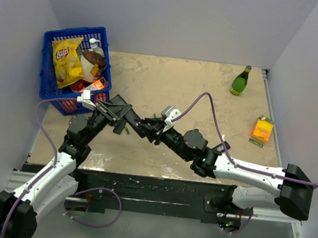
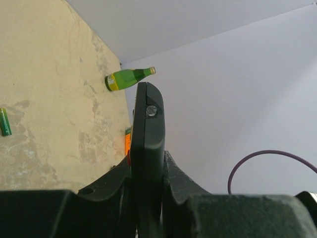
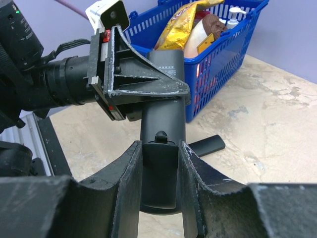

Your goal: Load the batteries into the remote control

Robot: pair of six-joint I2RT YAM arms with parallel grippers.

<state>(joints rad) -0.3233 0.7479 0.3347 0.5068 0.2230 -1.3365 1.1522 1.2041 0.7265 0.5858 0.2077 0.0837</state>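
The remote control (image 1: 134, 121), a slim black bar, hangs in the air between both arms at the table's middle. My left gripper (image 1: 119, 114) is shut on it. In the left wrist view the remote (image 2: 148, 124) stands edge-on, clamped by that gripper (image 2: 147, 173). My right gripper (image 3: 160, 173) is shut on the remote's near end (image 3: 163, 111), its fingers pressed to both sides of the back cover panel (image 3: 159, 178). Two batteries (image 2: 5, 121), thin green cylinders, lie on the table.
A blue basket (image 1: 45, 78) of snacks stands at the back left. A green bottle (image 1: 241, 81) lies at the back right, with an orange box (image 1: 262, 130) nearer. A small black bar (image 3: 207, 145) lies on the table under the remote.
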